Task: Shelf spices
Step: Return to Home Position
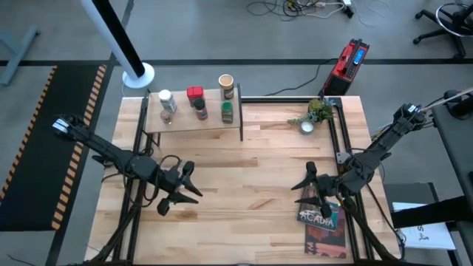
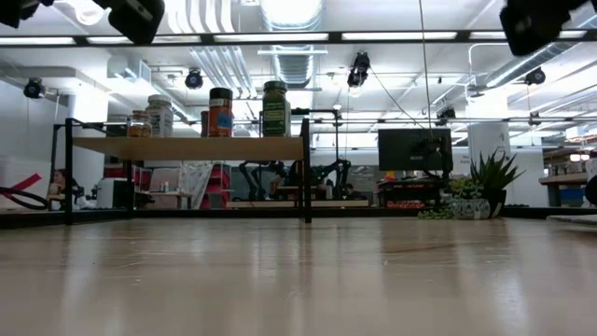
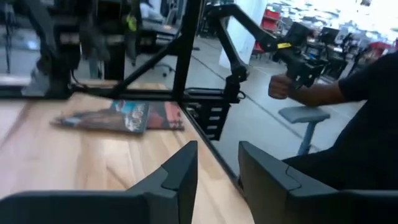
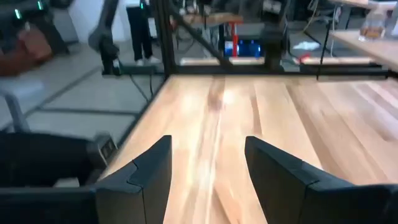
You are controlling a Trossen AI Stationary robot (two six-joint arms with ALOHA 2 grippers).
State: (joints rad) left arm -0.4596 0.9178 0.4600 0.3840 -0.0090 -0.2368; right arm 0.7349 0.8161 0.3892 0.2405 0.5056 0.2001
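High view: the shelf (image 1: 185,124) stands at the far left corner of the counter (image 1: 244,170), and all six spices (image 1: 201,111) stand on its top. The left gripper (image 1: 189,182) and right gripper (image 1: 303,185) hover over the counter's near half, well apart from the shelf.

Low view: the spices stand upright.

Wrist views: both grippers are spread and hold nothing.

The jars are probably light, rigid, smooth and breakable. Grip across the body, below the cap.

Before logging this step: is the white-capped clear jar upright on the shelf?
Upright: in the low view the white-capped clear jar stands cap-up on the shelf, toward its left end.
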